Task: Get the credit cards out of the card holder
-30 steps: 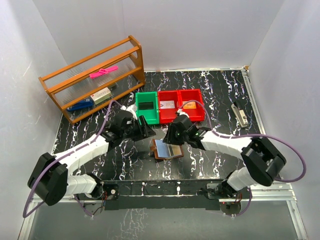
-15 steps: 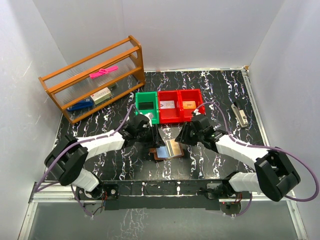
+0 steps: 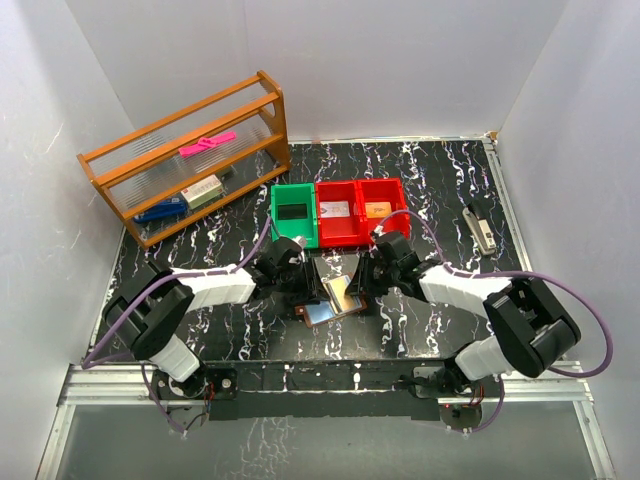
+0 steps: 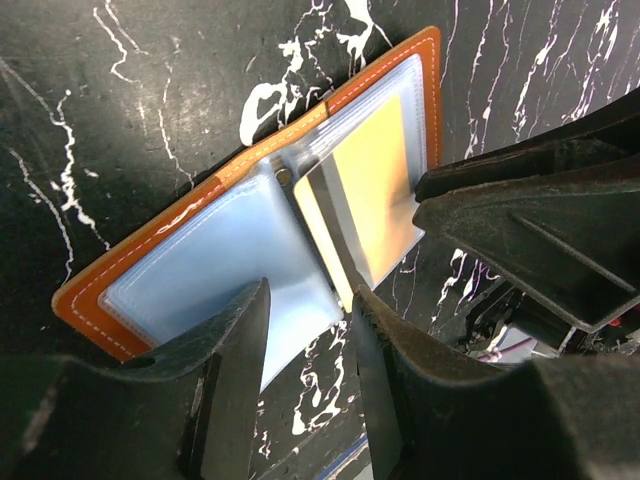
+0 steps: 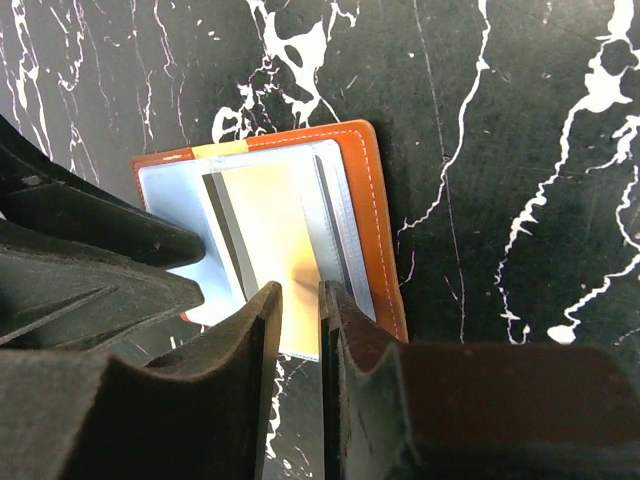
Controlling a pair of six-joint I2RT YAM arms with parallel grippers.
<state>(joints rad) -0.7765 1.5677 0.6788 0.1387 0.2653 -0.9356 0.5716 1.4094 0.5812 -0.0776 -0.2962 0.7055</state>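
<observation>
Fingers lowered, our left arm and right arm reach inward across the tabletop and meet at the open card holder.

Left wrist view: our left fingers, slightly parted, hover at its blue half.

Right wrist view: our right fingers, narrowly gapped, straddle the gold card's edge.

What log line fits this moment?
card holder: open, flat | gold card: in sleeve | left gripper: open over holder | right gripper: narrow gap at card edge
</observation>
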